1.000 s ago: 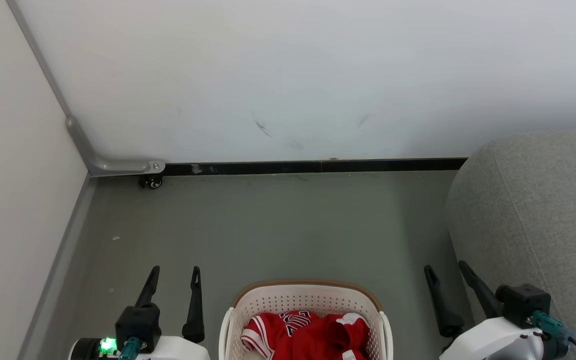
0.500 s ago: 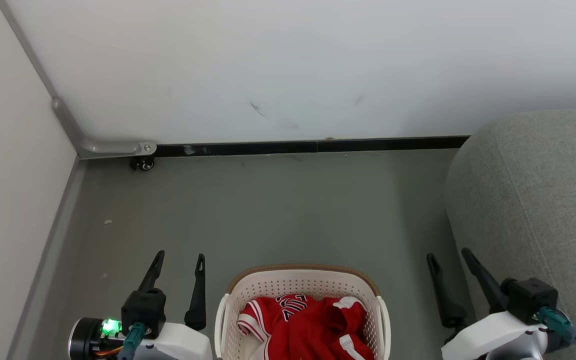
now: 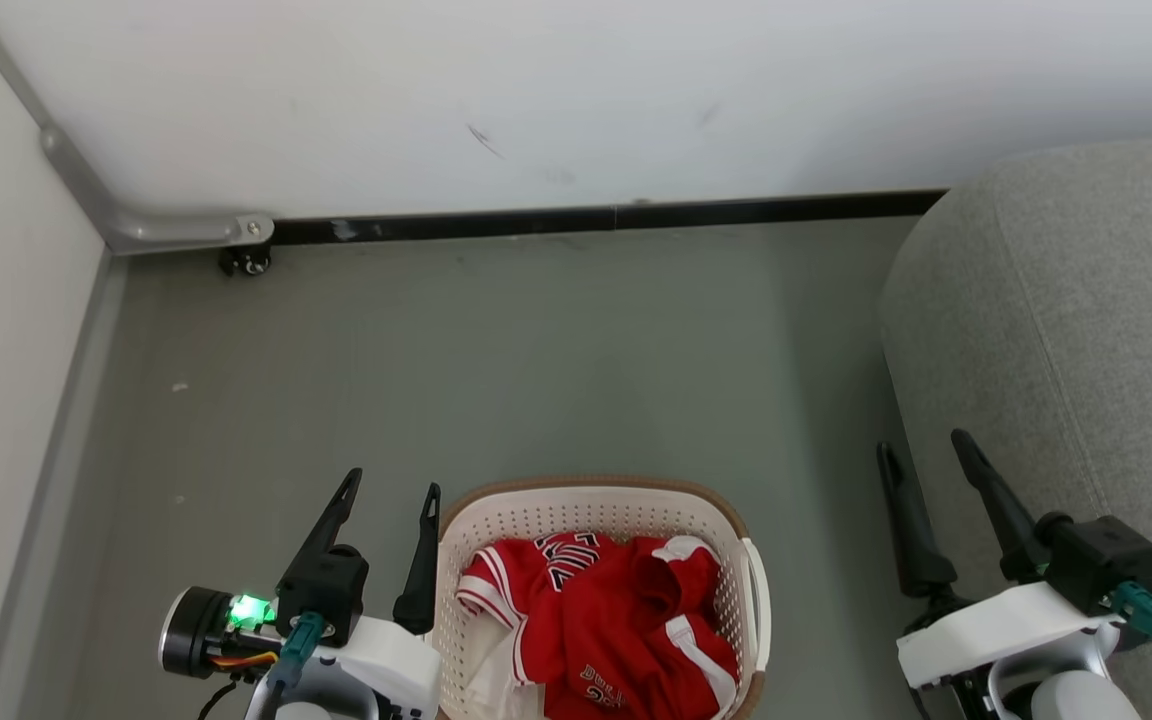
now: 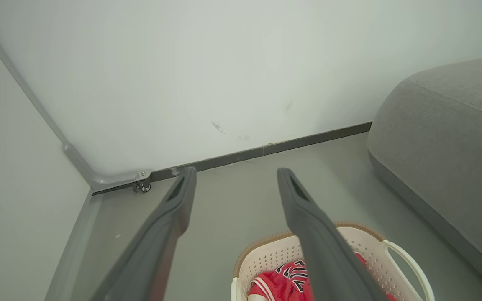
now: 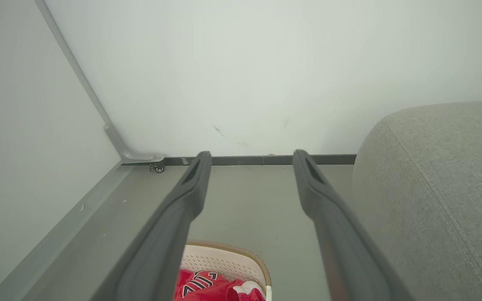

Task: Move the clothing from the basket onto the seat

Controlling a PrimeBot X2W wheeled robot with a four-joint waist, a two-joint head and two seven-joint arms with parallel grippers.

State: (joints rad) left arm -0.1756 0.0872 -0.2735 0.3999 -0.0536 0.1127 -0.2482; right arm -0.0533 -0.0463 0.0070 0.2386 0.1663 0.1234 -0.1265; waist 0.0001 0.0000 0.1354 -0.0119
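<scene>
In the basket (image 3: 586,486), the clothing (image 3: 616,620) lies just right of the empty, spread left gripper (image 3: 393,480); the right gripper (image 3: 920,441), likewise spread, stands farther off beside the seat (image 3: 1086,300).

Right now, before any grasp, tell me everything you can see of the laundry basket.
The basket is a cream-white oval tub, plastic by its look, with perforated walls, a brown woven-look rim and a white side handle. It stands upright on the grey floor, its near end cut off by the head view's bottom edge. Red clothing lies crumpled inside. The open left end effector hangs beside its left edge; whether it touches cannot be told.
</scene>
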